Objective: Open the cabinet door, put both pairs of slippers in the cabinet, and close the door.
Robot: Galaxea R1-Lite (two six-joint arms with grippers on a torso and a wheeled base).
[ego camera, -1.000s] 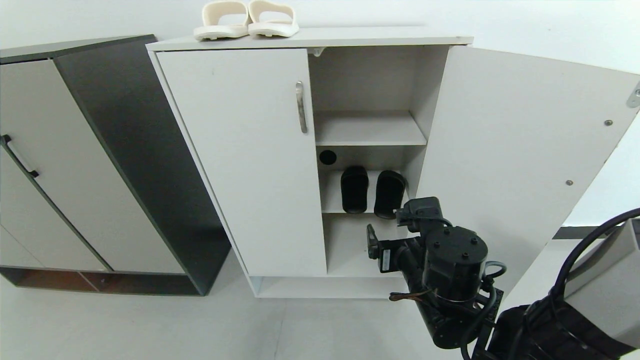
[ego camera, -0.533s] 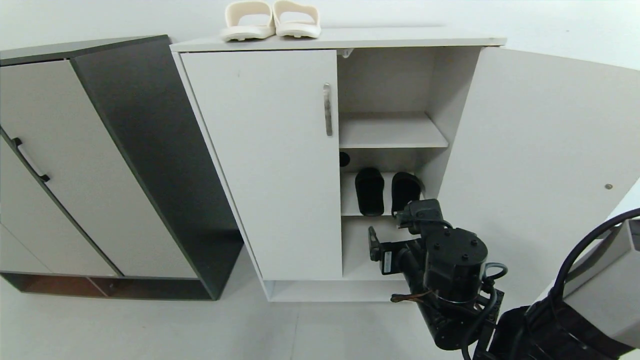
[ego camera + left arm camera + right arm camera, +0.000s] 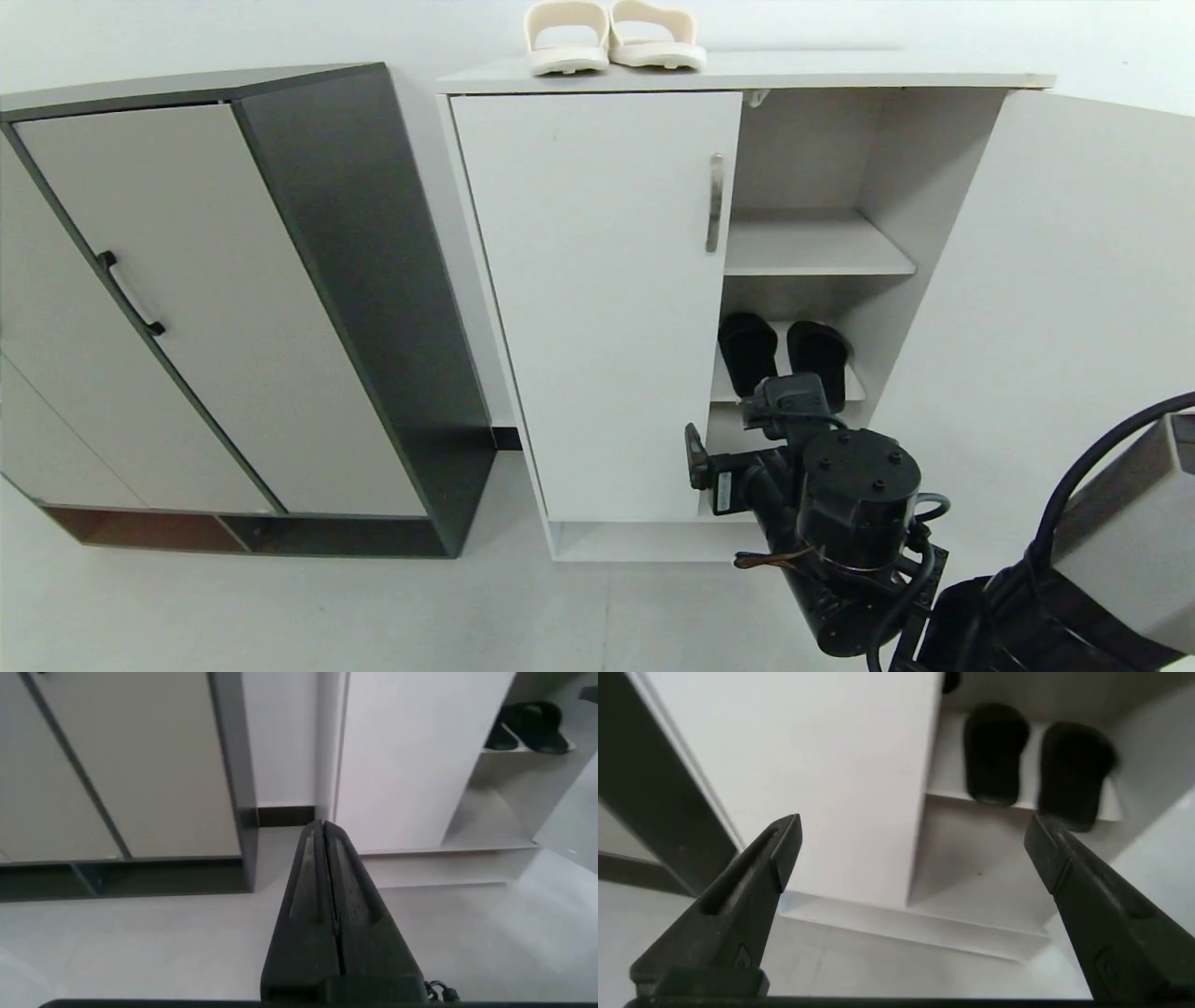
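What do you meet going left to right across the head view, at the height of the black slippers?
dark cabinet → closed white door → black slippers on the middle shelf → open door, swung out to the right.

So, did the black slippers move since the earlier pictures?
No. The black slippers lie on the same cabinet shelf; only the camera shifted.

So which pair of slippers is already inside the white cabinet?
The black pair of slide slippers, lying side by side on the middle shelf of the white two-door cabinet. The cream pair sits outside, on the cabinet's top panel.
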